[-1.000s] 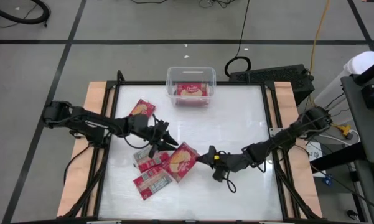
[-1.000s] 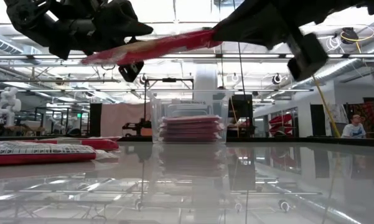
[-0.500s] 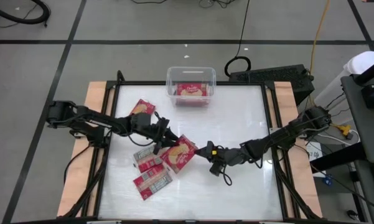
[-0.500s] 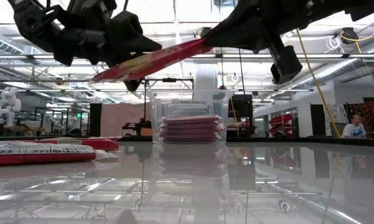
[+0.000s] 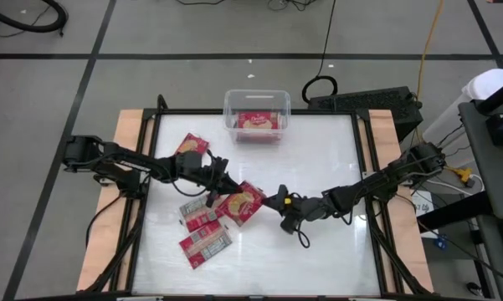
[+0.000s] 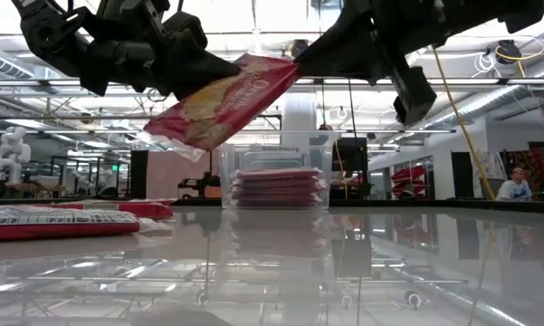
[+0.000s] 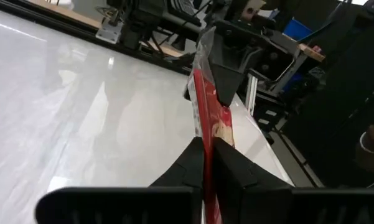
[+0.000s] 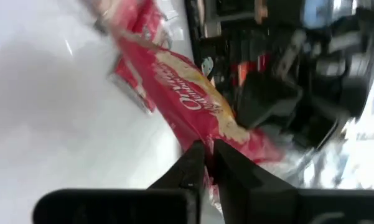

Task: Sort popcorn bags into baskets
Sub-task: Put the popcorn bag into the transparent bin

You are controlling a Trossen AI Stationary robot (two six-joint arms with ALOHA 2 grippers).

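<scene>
The popcorn bag [image 5: 240, 204] has tilted towards upright since the earlier frame; left hand [image 5: 223, 187] and right hand [image 5: 270, 202] both pinch its edges above the table [image 5: 318, 159], clear bin [image 5: 257, 109] beyond.

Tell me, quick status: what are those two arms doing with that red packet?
Left gripper and right gripper both shut on one popcorn bag, held above the table. Clear basket behind, already holding bags. Nothing in the way.

Four popcorn bags [image 5: 242, 203] out — one basket [image 5: 257, 116].
</scene>
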